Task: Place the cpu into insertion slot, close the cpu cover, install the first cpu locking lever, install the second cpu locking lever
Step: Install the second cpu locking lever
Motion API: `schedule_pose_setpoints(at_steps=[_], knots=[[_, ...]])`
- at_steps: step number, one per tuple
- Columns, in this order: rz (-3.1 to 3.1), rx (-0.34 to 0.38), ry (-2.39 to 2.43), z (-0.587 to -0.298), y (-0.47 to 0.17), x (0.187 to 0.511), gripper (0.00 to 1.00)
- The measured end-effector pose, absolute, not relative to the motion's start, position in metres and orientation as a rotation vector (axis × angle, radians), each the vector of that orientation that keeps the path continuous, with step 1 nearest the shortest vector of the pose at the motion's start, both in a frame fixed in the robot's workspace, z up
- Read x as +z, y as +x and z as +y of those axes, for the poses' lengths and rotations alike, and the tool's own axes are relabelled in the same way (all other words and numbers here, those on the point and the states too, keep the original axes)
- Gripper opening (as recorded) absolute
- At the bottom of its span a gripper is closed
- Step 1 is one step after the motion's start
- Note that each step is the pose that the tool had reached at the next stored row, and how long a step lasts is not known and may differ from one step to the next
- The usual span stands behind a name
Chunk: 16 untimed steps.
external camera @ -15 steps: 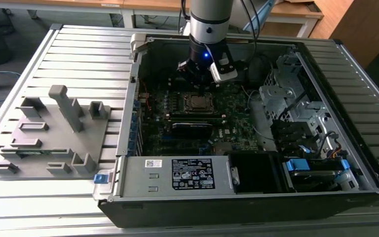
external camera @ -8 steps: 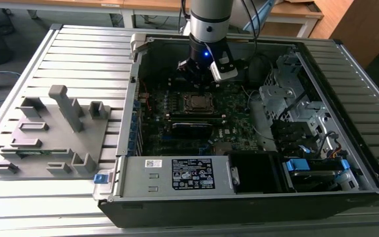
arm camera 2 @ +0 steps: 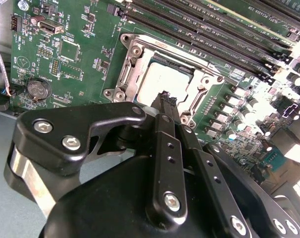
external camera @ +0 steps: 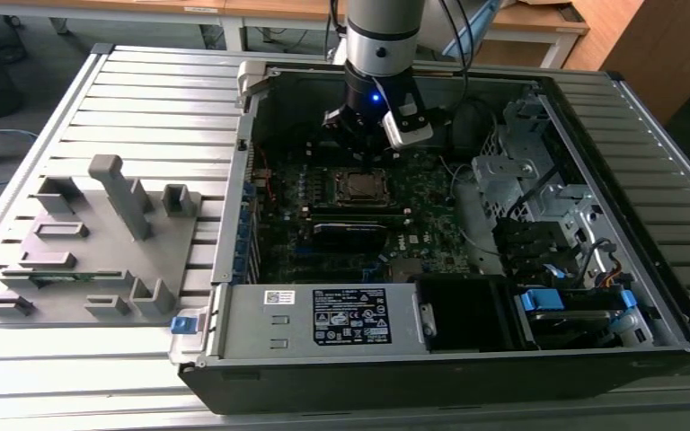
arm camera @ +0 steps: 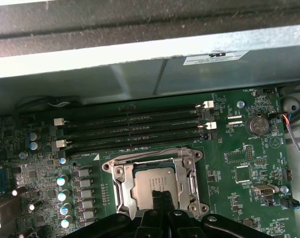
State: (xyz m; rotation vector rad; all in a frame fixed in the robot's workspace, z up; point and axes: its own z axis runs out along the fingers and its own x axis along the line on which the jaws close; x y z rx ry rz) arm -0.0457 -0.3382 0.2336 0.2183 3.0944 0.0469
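Note:
The cpu (arm camera: 151,187) (arm camera 2: 162,79) (external camera: 361,185) lies flat in the insertion slot on the green board, its silver-grey top showing. The cpu cover (arm camera: 190,167) (arm camera 2: 136,49), a silver frame, lies down around it. A thin wire locking lever (arm camera: 145,152) runs along the cover's edge beside the memory slots. My gripper (arm camera: 160,196) (arm camera 2: 165,99) (external camera: 363,148) hangs just over the cpu at the cover's edge. Its two black fingers are pressed together with nothing between them. The slot itself is hidden under the cpu and cover.
Long black memory slots (arm camera: 135,130) run beside the socket. A coin battery (arm camera: 257,125) sits on the board. The case wall (arm camera: 140,74) rises close behind. In the exterior view, a grey fixture plate (external camera: 93,242) lies left of the case and a drive cage (external camera: 537,206) stands right.

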Motion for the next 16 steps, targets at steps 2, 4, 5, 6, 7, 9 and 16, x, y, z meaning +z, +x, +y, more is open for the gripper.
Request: schedule_pose_setpoints(at_steps=[2, 4, 5, 6, 7, 9, 16], knots=[[3.094, 0.047, 0.218, -0.338, -0.046, 0.234, 0.11], [3.094, 0.047, 0.218, -0.338, -0.046, 0.234, 0.11], [3.094, 0.047, 0.218, -0.338, -0.046, 0.234, 0.11], [3.095, 0.046, 0.218, -0.339, -0.046, 0.234, 0.11], [3.094, 0.047, 0.218, -0.339, -0.046, 0.234, 0.11], [3.094, 0.047, 0.218, -0.341, -0.046, 0.234, 0.11], [3.094, 0.047, 0.218, -0.35, -0.046, 0.234, 0.11]])
